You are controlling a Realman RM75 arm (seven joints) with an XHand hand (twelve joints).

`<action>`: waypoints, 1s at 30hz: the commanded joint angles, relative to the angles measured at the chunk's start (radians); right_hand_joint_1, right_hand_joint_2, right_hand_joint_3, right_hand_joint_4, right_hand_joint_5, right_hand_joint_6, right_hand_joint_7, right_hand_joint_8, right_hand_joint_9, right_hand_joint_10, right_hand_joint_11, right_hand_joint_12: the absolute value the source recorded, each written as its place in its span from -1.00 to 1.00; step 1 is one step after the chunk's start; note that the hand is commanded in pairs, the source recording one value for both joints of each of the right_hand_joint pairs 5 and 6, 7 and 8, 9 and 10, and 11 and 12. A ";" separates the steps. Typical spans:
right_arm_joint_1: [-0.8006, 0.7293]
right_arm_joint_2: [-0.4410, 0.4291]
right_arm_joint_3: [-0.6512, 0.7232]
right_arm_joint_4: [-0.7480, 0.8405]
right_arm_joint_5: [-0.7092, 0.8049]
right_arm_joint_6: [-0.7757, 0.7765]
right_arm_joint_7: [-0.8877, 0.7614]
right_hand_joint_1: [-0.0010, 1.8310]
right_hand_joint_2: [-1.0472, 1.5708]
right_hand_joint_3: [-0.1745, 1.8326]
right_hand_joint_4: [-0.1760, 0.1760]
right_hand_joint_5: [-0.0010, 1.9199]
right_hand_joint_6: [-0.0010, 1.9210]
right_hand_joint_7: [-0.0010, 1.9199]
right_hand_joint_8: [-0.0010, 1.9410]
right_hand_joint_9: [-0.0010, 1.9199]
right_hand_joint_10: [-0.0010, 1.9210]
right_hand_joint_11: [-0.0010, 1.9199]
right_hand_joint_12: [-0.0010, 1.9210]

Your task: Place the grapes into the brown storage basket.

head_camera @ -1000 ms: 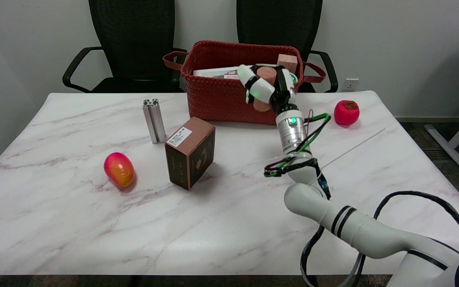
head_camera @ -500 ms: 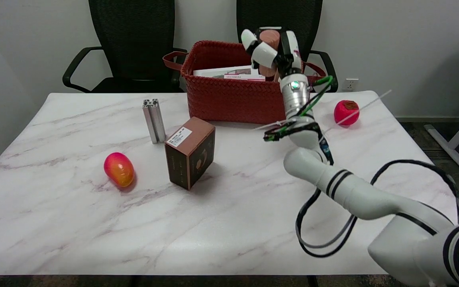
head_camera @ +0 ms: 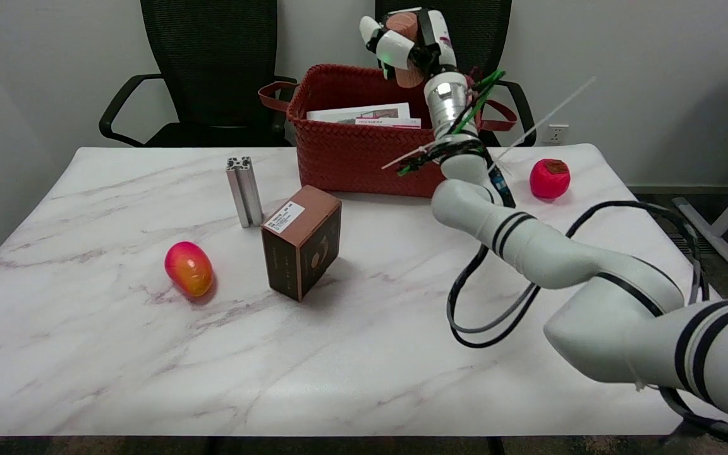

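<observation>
Robot hand (head_camera: pixel 405 39) wrapped around a pinkish-brown object (head_camera: pixel 403 47), above the brown basket (head_camera: pixel 364 155).

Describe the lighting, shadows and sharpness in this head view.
Head view: soft, even overhead light; the brown cardboard box and the red-orange mango-like fruit cast short, faint shadows on the white marble table; mild sheen there, no harsh glare; the right hand, gripping a pinkish wooden cylinder, looks slightly soft-edged.

A white marble-patterned table (head_camera: pixel 117 354) with grey veins spreads below and in front of the hand. Two black mesh office chairs (head_camera: pixel 206 69) (head_camera: pixel 484 31) stand behind it against a plain pale wall (head_camera: pixel 642 76). A wall socket (head_camera: pixel 556 134) sits low, right of the hand.
</observation>
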 commanded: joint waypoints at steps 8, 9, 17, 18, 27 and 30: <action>0.225 -0.112 0.014 -0.329 -0.071 -0.136 -0.459 -0.03 0.39 -0.22 0.00 1.00 1.00 0.99 0.97 0.83 0.82 0.95 0.95; 0.227 -0.110 0.014 -0.341 -0.071 -0.137 -0.494 -0.03 0.39 -0.22 0.00 1.00 1.00 0.99 0.97 0.83 0.82 0.95 0.95; 0.222 -0.064 0.029 -0.366 -0.064 -0.191 -0.727 -0.03 0.41 -0.25 0.00 1.00 1.00 0.96 0.94 0.80 0.80 0.94 0.94; 0.218 -0.055 0.043 -0.363 -0.057 -0.202 -0.743 -0.03 0.42 -0.26 0.00 1.00 1.00 0.95 0.93 0.79 0.79 0.94 0.93; 0.221 -0.024 0.071 -0.368 0.005 -0.244 -0.822 -0.03 0.45 -0.28 0.00 0.99 0.99 0.93 0.91 0.78 0.78 0.91 0.91; 0.221 -0.022 0.071 -0.368 0.042 -0.243 -0.822 -0.04 0.46 -0.28 0.00 0.99 0.99 0.93 0.91 0.77 0.77 0.90 0.90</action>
